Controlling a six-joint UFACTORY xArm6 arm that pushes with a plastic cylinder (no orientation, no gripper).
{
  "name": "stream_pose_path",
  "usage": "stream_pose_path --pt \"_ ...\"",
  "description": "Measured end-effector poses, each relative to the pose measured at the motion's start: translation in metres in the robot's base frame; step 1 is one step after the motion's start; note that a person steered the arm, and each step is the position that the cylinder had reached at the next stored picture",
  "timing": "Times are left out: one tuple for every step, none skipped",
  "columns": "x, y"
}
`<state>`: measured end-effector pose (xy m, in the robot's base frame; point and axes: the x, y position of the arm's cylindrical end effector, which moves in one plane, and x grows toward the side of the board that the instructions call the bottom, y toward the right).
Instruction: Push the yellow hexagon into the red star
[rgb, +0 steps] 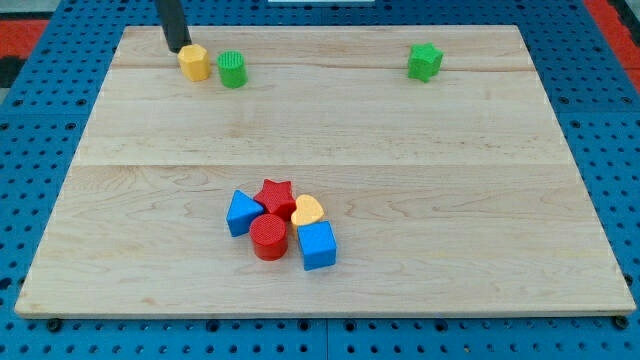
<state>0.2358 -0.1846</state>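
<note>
The yellow hexagon (194, 62) sits near the view's top left of the wooden board. My tip (178, 47) is just above and left of it, touching or nearly touching its upper-left side. The red star (275, 195) lies low in the middle of the board, in a tight cluster with other blocks, far below and to the right of the hexagon.
A green cylinder (232, 69) stands just right of the yellow hexagon. A green star (425, 62) is at the top right. Around the red star: a blue block (242, 213), a red cylinder (268, 237), a yellow heart (308, 211), a blue cube (317, 245).
</note>
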Motion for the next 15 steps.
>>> stream_pose_path --pt "0.006 0.015" --pt "0.025 0.021" --pt "0.055 0.024" --pt "0.088 0.024" --pt "0.115 0.024" --pt "0.144 0.006" --pt "0.147 -0.044" --pt "0.153 -0.033" --pt "0.157 -0.004" --pt "0.204 0.006" --pt "0.213 0.039" --pt "0.213 0.031" --pt "0.213 0.016" --pt "0.208 0.04" --pt "0.192 0.051"
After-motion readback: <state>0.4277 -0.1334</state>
